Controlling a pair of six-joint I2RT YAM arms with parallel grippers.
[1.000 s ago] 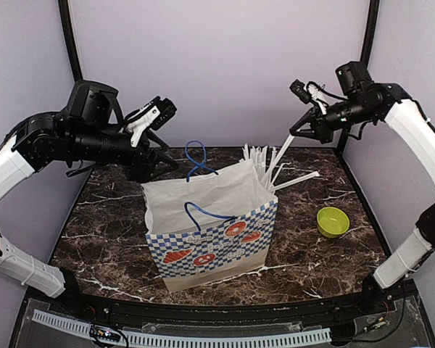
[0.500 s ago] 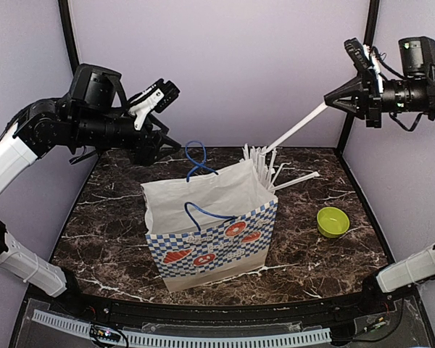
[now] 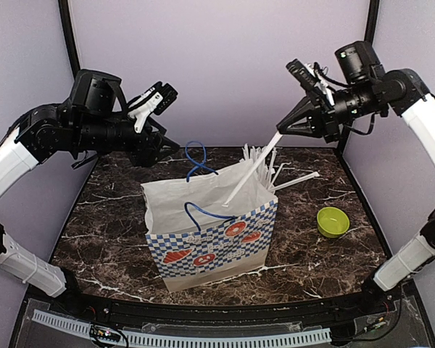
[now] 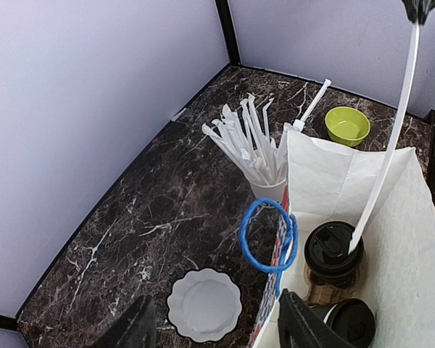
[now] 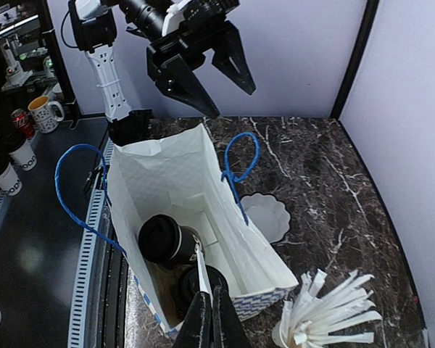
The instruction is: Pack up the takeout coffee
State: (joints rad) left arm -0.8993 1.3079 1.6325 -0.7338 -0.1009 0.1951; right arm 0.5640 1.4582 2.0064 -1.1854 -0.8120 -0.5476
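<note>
Two black lidded coffee cups stand inside the open checkered paper bag (image 3: 210, 225). In the left wrist view, one cup (image 4: 333, 254) is in the middle of the bag and the other (image 4: 351, 322) is at the bottom edge. In the right wrist view, one (image 5: 159, 239) is in plain sight and the other (image 5: 185, 286) is partly behind my fingers. My right gripper (image 3: 281, 132) (image 5: 210, 299) is shut on a long white wrapped straw (image 3: 250, 170). The straw slants down into the bag, its tip at a cup lid (image 4: 351, 243). My left gripper (image 3: 159, 151) (image 4: 217, 330) is open and empty, high behind the bag's left side.
A white paper cup of straws (image 3: 264, 163) (image 4: 264, 185) stands behind the bag's right corner, with a loose straw (image 3: 297, 179) beside it. A lime-green bowl (image 3: 333, 221) sits at the right. A white scalloped dish (image 4: 204, 304) (image 5: 264, 214) lies behind the bag.
My right gripper lifted the straw up and to the right. It then swung back and down, so the straw now reaches into the bag. The left arm barely moved.
</note>
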